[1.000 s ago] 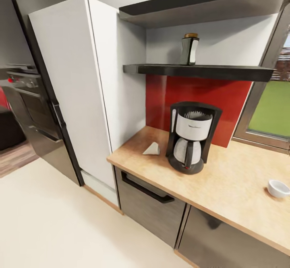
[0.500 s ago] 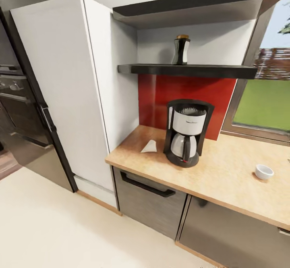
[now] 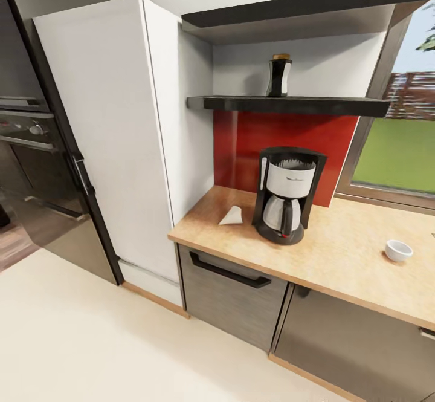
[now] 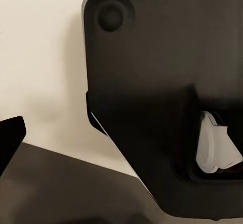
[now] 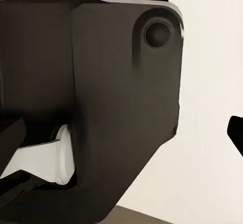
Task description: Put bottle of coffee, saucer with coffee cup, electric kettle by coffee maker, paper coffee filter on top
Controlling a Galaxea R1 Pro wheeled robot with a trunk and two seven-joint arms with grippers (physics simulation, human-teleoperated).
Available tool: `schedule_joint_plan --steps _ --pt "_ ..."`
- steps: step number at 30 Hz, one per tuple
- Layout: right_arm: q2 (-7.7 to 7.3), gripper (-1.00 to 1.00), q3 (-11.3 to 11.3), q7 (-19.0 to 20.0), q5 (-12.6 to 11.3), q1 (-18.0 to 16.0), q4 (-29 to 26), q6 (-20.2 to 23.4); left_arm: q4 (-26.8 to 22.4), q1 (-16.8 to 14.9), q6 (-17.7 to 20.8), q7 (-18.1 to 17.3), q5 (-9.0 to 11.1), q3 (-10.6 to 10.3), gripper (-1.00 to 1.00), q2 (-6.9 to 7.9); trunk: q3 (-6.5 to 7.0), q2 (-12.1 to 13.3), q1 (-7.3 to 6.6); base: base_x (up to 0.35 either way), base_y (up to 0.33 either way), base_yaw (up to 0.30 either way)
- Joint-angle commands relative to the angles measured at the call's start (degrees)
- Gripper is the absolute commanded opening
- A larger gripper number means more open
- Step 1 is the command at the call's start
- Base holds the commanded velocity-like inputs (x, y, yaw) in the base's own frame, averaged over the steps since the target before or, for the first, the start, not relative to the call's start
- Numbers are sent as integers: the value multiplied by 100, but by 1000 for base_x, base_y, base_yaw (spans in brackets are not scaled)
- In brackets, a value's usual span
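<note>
We are looking at the coffee maker [image 3: 287,195] standing on the countertop [image 3: 338,257] against the red back panel [image 3: 284,142]. The paper filter [image 3: 231,215] is lying just beside it, the cup [image 3: 399,249] well apart toward the window [image 3: 399,154]. The coffee bottle [image 3: 278,76] is standing on the shelf [image 3: 290,104] above. We cannot tell how either gripper's fingers are set.
</note>
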Motion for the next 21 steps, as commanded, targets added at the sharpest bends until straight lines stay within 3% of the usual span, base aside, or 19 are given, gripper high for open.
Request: schedule_joint_plan --steps 1,5,8,10,17,21 --pt "-1 100 -14 2 -12 -4 -1 -14 4 -4 -19 4 -6 -4 100 0 -12 -12 3 -2 3 -36" --pt "4 100 -18 3 -17 -4 -3 -13 4 -5 -19 17 -6 -2 100 14 -12 -12 3 -1 1 -39" --pt "-4 100 -13 -23 8 -4 -474 -13 4 -11 -19 52 -6 4 100 69 -12 -12 3 0 0 -2" --pt "-6 100 -1 -30 26 -4 -1204 -3 4 -13 -19 55 4 8 100 111 -12 -12 3 0 0 0" --pt "18 100 50 24 49 -4 -2437 -20 4 -13 -15 55 22 21 100 176 -12 -12 3 0 0 0" --pt "32 100 316 34 47 -4 -3281 -106 4 -13 14 55 9 22 100 188 -12 -12 3 37 0 0"
